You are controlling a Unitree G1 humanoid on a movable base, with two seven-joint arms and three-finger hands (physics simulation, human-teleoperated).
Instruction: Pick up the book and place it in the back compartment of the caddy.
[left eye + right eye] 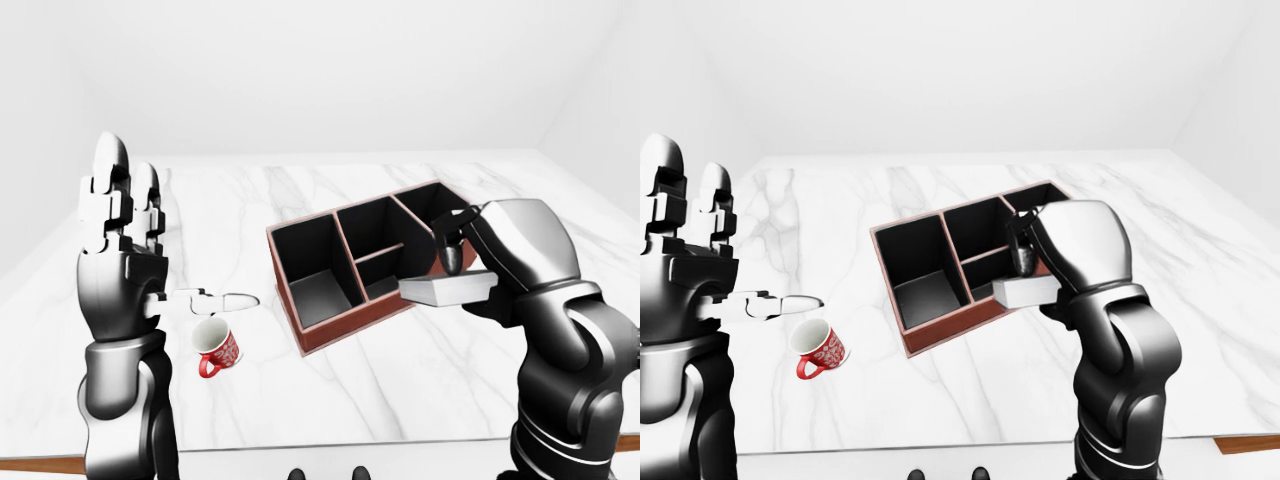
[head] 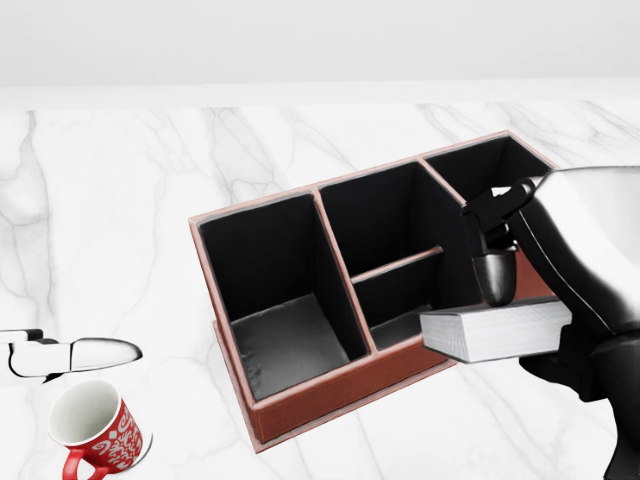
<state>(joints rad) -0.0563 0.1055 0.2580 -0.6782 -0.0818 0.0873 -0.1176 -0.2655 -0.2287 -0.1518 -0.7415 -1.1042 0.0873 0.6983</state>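
Note:
A red-brown caddy (image 2: 320, 390) with black compartments stands on the white marble table (image 2: 120, 200), turned at an angle. My right hand (image 2: 515, 300) is shut on a white book (image 2: 495, 330) and holds it flat, over the caddy's lower right corner in the head view. A dark finger (image 2: 494, 275) presses on the book's top. My left hand (image 1: 125, 235) is raised at the left of the left-eye view, open and empty, fingers upright and thumb (image 1: 225, 299) pointing right.
A red and white patterned mug (image 2: 95, 428) stands on the table left of the caddy, just below my left thumb. A brown floor strip (image 1: 40, 465) shows beneath the table's near edge.

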